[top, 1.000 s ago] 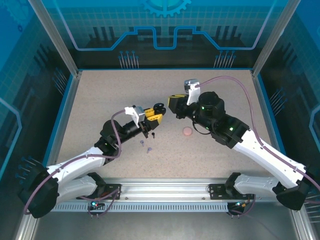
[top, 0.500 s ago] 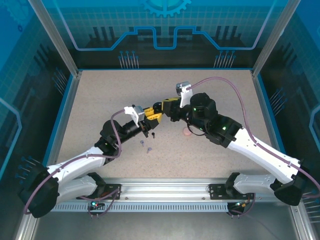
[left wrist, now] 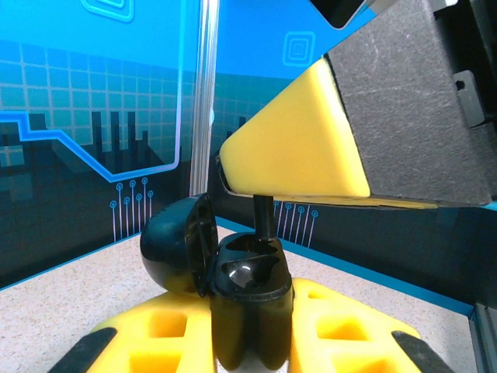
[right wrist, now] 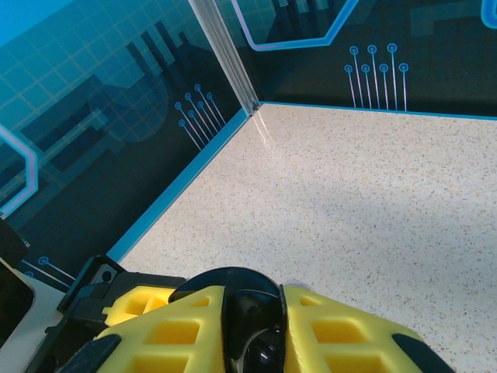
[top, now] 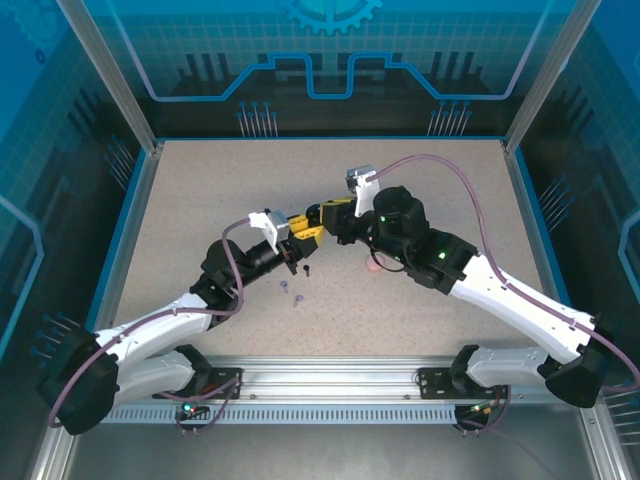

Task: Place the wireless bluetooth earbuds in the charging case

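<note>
Centrally, the left gripper (top: pixel 305 233) pinched the open black charging case (left wrist: pixel 247 284), lid (left wrist: pixel 175 245) hanging at nine o'clock; from twelve o'clock the right gripper (top: pixel 323 218) clamped a black earbud (left wrist: pixel 264 214), its stem reaching the case's well.

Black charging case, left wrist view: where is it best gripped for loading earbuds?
Grip the case by its base, pinching both sides from below, as the left gripper does. Its lid stands open to one side and the wells face up, so top and hinge must stay free.
</note>
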You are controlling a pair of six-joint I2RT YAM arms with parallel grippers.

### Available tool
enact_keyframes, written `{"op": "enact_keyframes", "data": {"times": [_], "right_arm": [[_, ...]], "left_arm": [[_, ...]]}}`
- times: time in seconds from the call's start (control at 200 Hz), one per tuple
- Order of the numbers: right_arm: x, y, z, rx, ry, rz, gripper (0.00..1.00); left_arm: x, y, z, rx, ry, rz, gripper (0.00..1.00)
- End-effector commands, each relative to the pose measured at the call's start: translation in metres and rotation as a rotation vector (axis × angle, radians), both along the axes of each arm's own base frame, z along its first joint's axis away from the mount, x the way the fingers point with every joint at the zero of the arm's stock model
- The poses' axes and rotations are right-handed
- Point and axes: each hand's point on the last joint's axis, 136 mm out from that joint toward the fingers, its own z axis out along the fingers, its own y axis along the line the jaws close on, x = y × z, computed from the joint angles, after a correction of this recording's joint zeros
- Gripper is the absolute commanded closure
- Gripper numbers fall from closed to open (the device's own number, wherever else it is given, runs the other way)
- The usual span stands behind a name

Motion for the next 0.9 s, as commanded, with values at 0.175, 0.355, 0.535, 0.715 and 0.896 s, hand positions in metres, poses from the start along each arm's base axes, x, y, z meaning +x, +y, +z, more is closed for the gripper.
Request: {"op": "enact_keyframes", "data": {"times": [0.175, 0.355, 0.535, 0.715, 0.896], "right_arm": [[-0.002, 0.006, 0.004, -0.004, -0.012, 0.013, 0.78], [-0.005, 0.005, -0.001, -0.010, 0.001, 0.021, 0.78], [-0.009, 0.007, -0.003, -0.015, 0.008, 0.050, 0.75], [-0.012, 0.008, 0.003, -0.014, 0.004, 0.066, 0.68], [-0.015, 0.002, 0.022, -0.009, -0.033, 0.070, 0.58]], "left_arm": [[-0.002, 0.000, 0.028, -0.058, -0.057, 0.003, 1.00], [-0.002, 0.000, 0.027, -0.057, -0.056, 0.005, 1.00], [-0.001, 0.000, 0.026, -0.054, -0.055, 0.007, 1.00], [-0.001, 0.000, 0.024, -0.052, -0.054, 0.008, 1.00], [-0.001, 0.000, 0.022, -0.047, -0.051, 0.009, 1.00]]}}
